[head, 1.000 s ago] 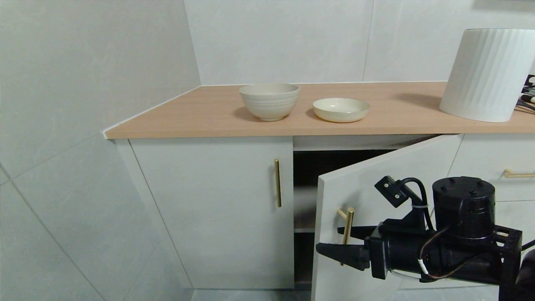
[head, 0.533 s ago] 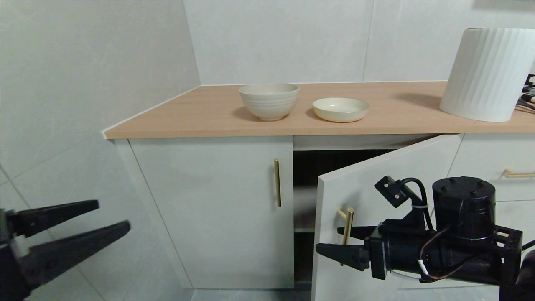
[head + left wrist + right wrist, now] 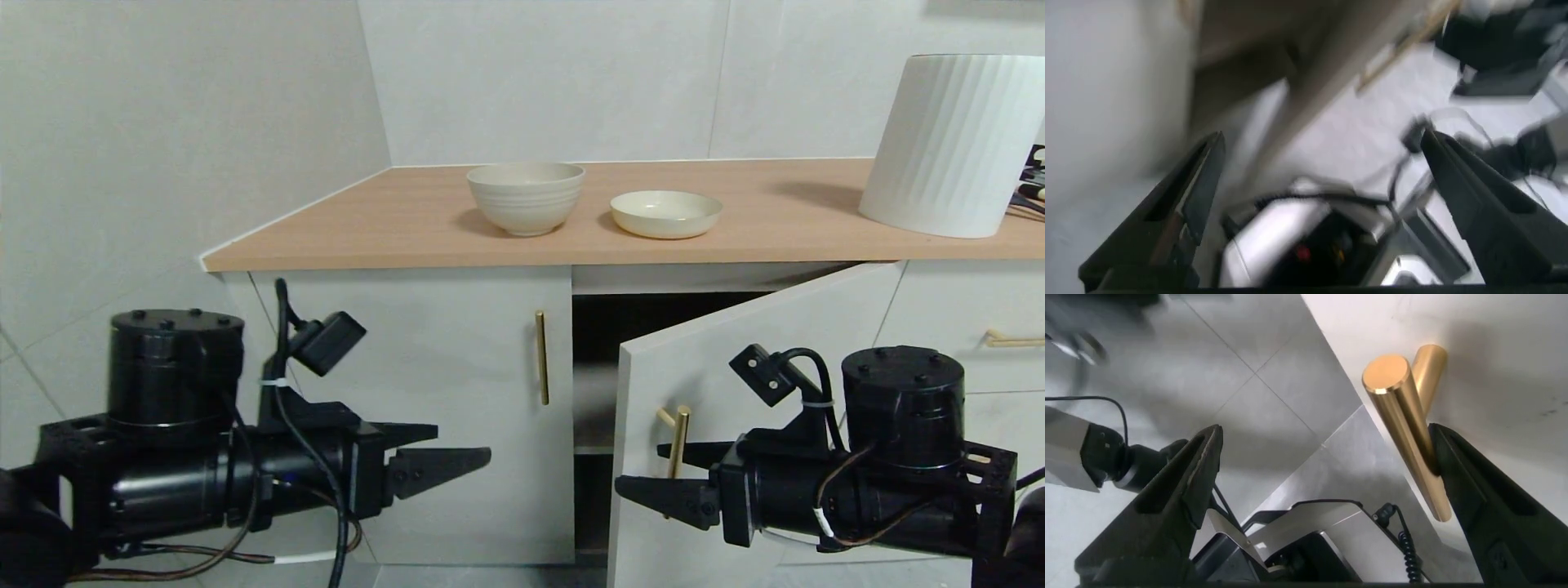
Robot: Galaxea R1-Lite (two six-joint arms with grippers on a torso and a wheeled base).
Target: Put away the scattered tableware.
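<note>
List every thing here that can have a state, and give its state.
Left cupboard door: shut.
Right cupboard door: open.
Bowl: upright on the counter.
Dish: upright, empty.
Left tool: open, holding nothing.
Right tool: open, door handle between its fingers.

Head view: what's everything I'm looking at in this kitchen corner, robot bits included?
countertop: 1, wood-coloured, spanning the view's width
bowl: 1, cream, on the countertop, left of the dish
dish: 1, cream, shallow, on the countertop
ribbed container: 1, white, countertop's right end
closed door: 1, white, below the bowl
open door: 1, white, swung outward, below the dish
left claw: 1, black, open, before the closed door
right claw: 1, black, open, at the open door's brass handle
</note>
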